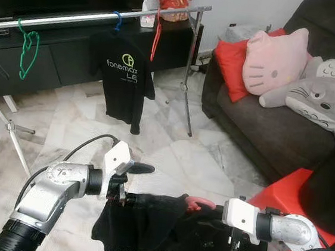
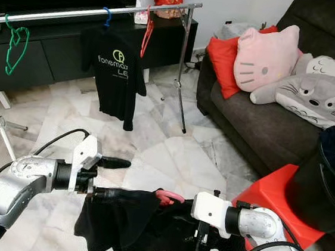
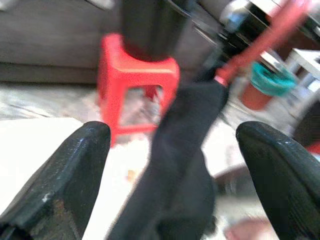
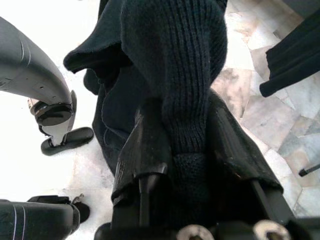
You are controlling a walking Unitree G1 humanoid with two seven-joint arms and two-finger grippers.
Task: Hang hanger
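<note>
Two black-fingered grippers are raised over the marble floor [image 1: 200,159]. The right gripper [image 4: 192,165] is clenched on a black knitted garment [image 2: 139,224], which is draped over a pink plastic hanger [image 2: 169,196] between the arms. The left gripper [image 3: 175,170] is spread wide, the garment's shoulder lying between its fingers [image 3: 75,165]. Beyond, a silver metal clothes rail [image 1: 101,16] carries a black printed T-shirt [image 1: 125,76], a green hanger [image 1: 26,51] and a red hanger [image 1: 156,34].
</note>
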